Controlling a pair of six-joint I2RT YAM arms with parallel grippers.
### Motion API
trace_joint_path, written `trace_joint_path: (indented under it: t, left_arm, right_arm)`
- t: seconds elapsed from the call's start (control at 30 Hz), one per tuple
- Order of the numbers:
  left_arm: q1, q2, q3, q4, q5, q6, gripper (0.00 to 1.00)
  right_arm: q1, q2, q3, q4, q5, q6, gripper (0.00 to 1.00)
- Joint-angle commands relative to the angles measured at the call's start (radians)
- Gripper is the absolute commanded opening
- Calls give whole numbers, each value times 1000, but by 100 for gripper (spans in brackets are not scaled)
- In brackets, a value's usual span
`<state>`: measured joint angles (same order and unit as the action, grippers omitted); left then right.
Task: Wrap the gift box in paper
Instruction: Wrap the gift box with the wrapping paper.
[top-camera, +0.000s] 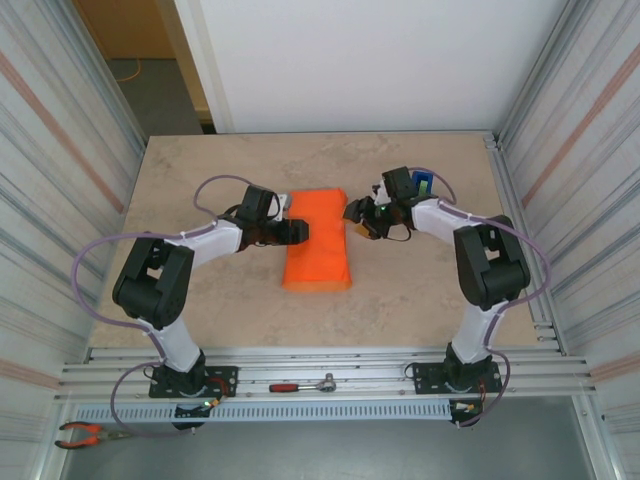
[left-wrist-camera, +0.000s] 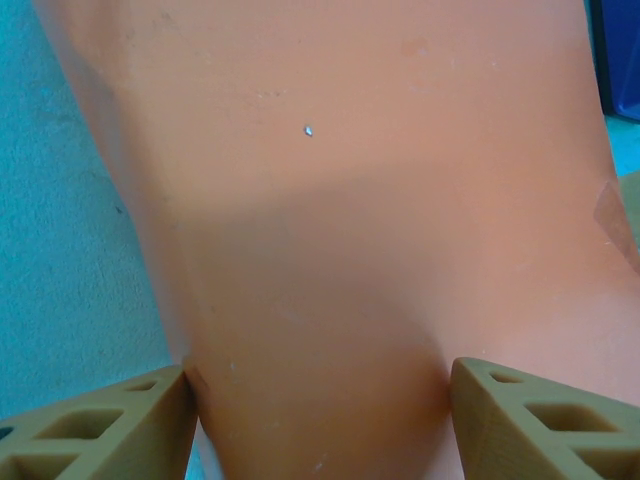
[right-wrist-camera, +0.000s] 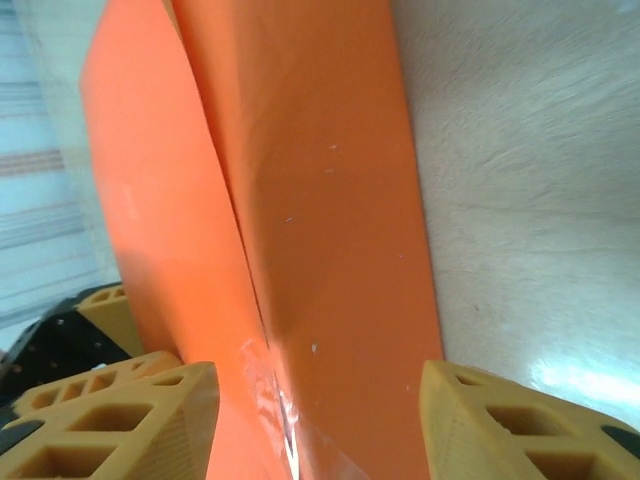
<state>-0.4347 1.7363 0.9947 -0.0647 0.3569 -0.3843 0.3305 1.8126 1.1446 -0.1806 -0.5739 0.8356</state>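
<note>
The gift box, covered in orange paper, lies in the middle of the table. My left gripper is at its left side. In the left wrist view the left gripper is turned on edge, and both fingers press against the orange bulge between them. My right gripper is at the package's right side. In its wrist view the right gripper stands open astride the package. One finger is clear of the paper on the table side. A strip of clear tape lies along the paper seam.
A blue tape dispenser stands behind my right wrist. Corrugated metal walls close in both sides of the table. A ratchet lies on the front rail and red pliers at the lower left.
</note>
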Motion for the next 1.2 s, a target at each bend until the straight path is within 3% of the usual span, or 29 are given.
trace_joint_path:
  t: [0.0, 0.13, 0.27, 0.33, 0.83, 1.17]
  left_arm:
    - [4, -14, -8, -169, 21, 47, 67]
    - [36, -40, -11, -167, 69, 42, 69]
    - [63, -56, -18, -151, 98, 7, 71]
    - [68, -66, -27, -128, 99, -21, 71]
    - [44, -50, 48, -157, 27, -113, 72]
    - [16, -17, 110, -189, -18, -120, 73]
  right_arm:
    - [-30, -105, -34, -11, 13, -25, 55]
    - [-39, -136, -46, -106, 78, -115, 46]
    - [-26, -118, -36, -184, 145, -209, 22]
    - [-17, -92, -30, -194, 141, -234, 15]
    - [103, 107, 70, -117, 18, -211, 14]
    - [88, 131, 75, -120, -7, -207, 13]
